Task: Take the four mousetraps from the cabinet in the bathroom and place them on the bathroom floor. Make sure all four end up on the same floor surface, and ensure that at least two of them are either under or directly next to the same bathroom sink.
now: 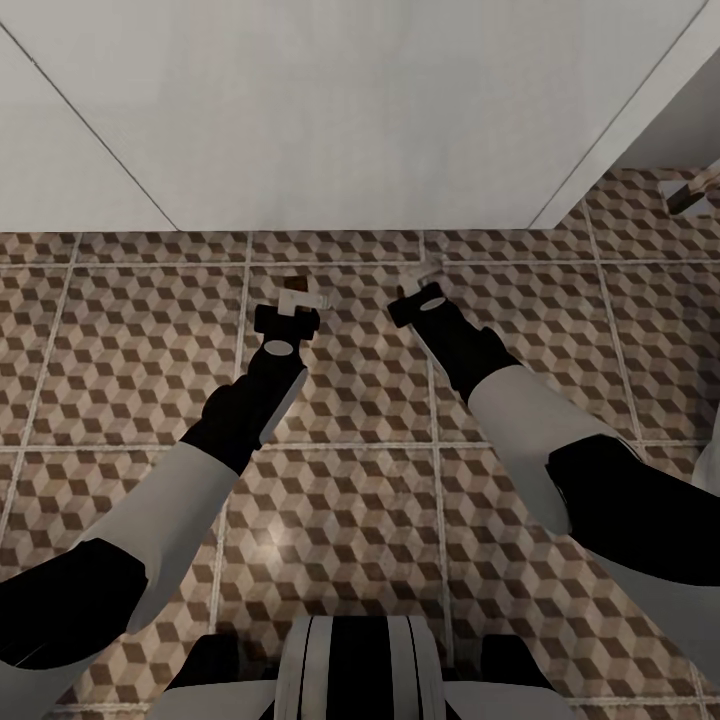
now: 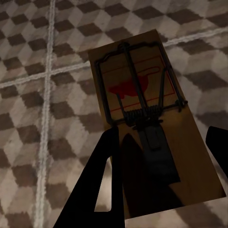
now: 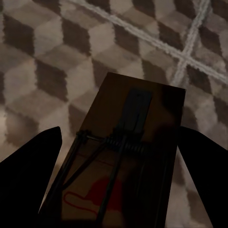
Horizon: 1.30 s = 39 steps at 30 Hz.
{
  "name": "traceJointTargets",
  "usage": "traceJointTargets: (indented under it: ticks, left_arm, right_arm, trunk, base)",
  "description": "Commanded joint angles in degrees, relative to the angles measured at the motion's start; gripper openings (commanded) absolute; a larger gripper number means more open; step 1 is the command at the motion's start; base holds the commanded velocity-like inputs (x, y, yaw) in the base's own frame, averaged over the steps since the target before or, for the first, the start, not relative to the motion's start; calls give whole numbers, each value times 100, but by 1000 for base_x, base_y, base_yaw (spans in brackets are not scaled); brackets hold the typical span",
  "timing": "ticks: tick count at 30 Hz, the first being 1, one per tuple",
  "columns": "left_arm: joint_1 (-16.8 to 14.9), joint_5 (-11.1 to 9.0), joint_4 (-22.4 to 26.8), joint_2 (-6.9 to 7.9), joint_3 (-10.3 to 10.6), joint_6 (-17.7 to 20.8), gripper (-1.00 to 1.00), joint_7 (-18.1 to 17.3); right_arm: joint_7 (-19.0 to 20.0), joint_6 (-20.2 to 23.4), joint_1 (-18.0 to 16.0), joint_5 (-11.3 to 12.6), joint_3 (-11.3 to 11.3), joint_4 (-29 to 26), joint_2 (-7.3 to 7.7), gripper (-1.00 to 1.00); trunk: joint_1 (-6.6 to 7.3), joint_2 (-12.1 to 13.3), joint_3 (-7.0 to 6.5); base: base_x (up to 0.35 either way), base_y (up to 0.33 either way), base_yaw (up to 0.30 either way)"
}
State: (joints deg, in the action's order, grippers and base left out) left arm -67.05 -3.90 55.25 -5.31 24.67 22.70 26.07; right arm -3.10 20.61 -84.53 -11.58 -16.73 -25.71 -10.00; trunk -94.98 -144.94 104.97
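Each gripper holds a tan wooden mousetrap over the bathroom floor (image 1: 140, 340), which is tiled in a cube pattern. My left gripper (image 1: 293, 290) (image 2: 162, 129) is shut on a mousetrap (image 2: 142, 109) with dark wire and a red spot. The dark fingers (image 2: 102, 175) press its long edges. My right gripper (image 1: 420, 280) (image 3: 119, 130) is shut on a second mousetrap (image 3: 128, 156), which lies in shadow. Both hands hang low, just in front of a broad white body (image 1: 350, 110) that I take for the bathroom sink. The cabinet is out of view.
A small tan and white object (image 1: 690, 190) lies on the tiles at the far right, beside the white body's corner; it is too small to identify. Open tiled floor stretches to both sides. My base (image 1: 350, 670) shows at the near edge.
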Motion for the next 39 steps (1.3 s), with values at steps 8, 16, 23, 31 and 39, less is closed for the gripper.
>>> traceJointTargets:
  ticks: [8, 16, 23, 31, 39]
  left_arm:
    - [-1, -41, -11, 3, 20, 24, -100, 47]
    - [5, -46, -3, 2, 20, 25, -100, 49]
    - [66, -62, 21, -13, 36, 32, -100, 41]
    - [94, -75, 153, -14, 37, 44, -100, 57]
    - [211, -77, 222, -16, 37, 57, -100, 72]
  right_arm:
    - [-74, 34, -2, -37, -23, 29, 0, -100]
    - [-48, -475, -2, 19, -10, -44, 0, -100]
    - [28, -810, -2, 704, -2, -30, 0, -100]
    - [536, -1018, -2, 912, -6, -12, 0, -100]
    - [782, -1183, -2, 905, -13, 27, 0, -100]
  trunk:
    - [1, -1, 3]
    - [1, -1, 3]
    - [1, -1, 3]
    - [1, -1, 3]
    - [1, -1, 3]
  base:
    - [0, 0, 0]
    - [0, 0, 0]
    - [0, 0, 0]
    - [0, 0, 0]
    - [0, 0, 0]
